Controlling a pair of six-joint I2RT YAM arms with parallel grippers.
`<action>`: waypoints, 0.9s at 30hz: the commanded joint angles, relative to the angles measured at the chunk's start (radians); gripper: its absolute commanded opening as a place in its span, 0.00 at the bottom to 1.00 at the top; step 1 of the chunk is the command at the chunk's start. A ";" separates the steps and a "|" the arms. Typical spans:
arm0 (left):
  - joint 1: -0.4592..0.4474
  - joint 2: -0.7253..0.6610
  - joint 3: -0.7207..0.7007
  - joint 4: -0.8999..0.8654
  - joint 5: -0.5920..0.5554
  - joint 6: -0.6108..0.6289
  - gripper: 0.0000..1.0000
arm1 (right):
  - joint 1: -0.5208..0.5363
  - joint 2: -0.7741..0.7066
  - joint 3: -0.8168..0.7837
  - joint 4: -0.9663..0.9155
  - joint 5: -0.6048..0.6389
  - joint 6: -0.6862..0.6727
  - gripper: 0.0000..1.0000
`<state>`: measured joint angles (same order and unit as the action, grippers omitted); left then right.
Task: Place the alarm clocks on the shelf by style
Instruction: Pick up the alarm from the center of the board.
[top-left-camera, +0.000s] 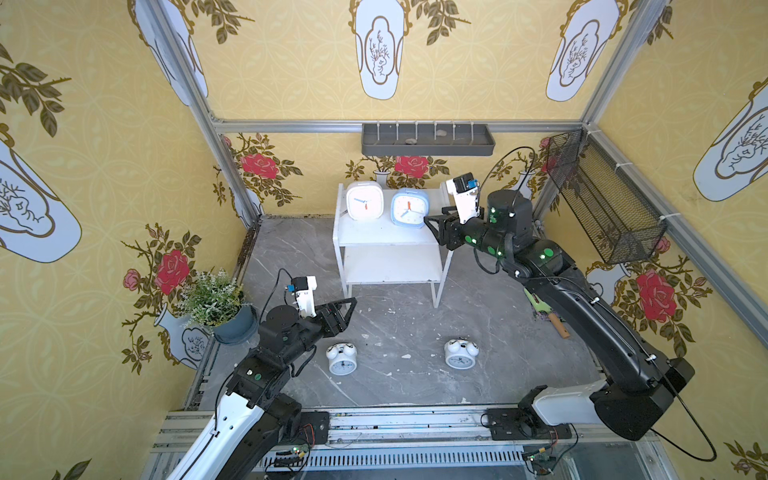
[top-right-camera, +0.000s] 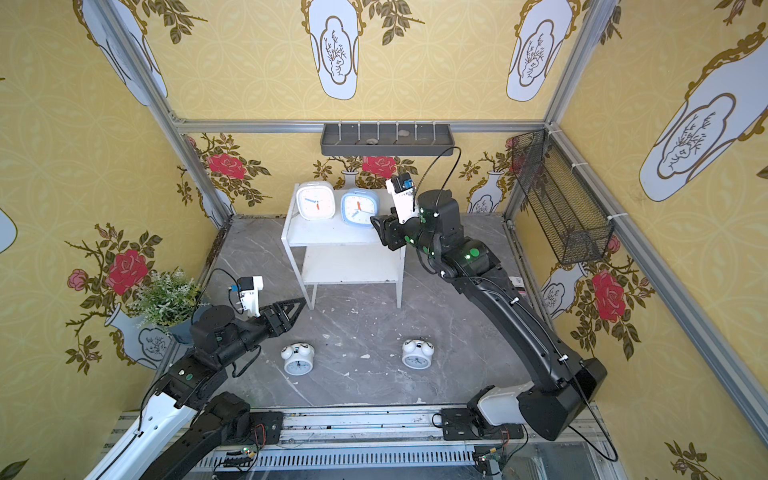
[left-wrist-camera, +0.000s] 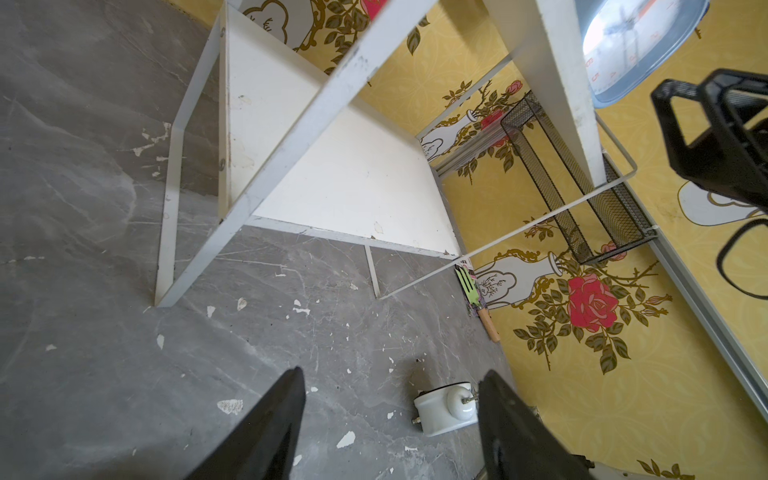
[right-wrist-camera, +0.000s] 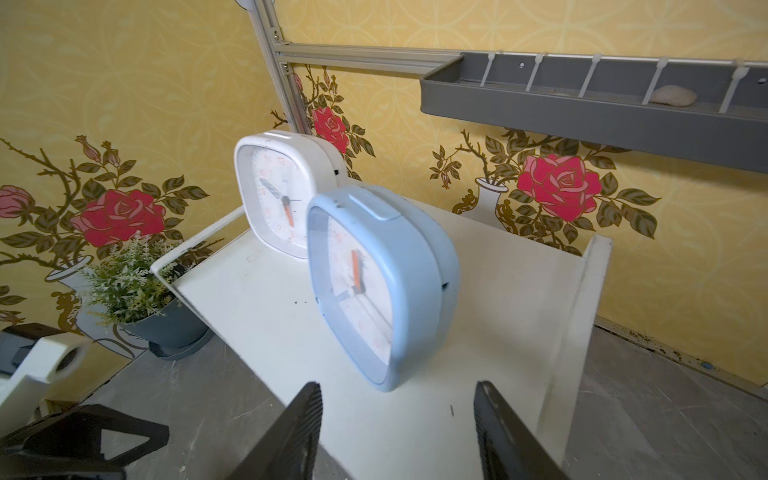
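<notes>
Currently the left gripper hovers over the grey marble-pattern tabletop at near left, fingers apart and empty. A round white twin-bell alarm clock sits just beside it. The white two-tier shelf stands at far centre. Its top board carries the white rounded-square clock, then the light blue rounded-square clock, both upright. A second twin-bell clock sits on the tabletop at near right. The right gripper is just beside the blue clock, fingers apart, holding nothing.
</notes>
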<state>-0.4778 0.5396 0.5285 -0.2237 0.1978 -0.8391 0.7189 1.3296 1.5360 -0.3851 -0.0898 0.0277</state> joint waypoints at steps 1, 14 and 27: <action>0.001 0.002 0.026 -0.117 -0.107 -0.015 0.70 | 0.127 -0.071 -0.069 0.026 0.093 -0.015 0.60; 0.016 -0.035 -0.012 -0.377 -0.317 -0.176 0.72 | 0.629 -0.033 -0.559 0.350 0.187 0.175 0.66; 0.251 -0.047 -0.063 -0.391 -0.159 -0.241 0.62 | 0.549 0.372 -0.295 0.258 -0.220 0.044 0.41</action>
<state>-0.2401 0.4953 0.4824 -0.6292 -0.0105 -1.0584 1.2705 1.6688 1.2076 -0.0864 -0.2504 0.1215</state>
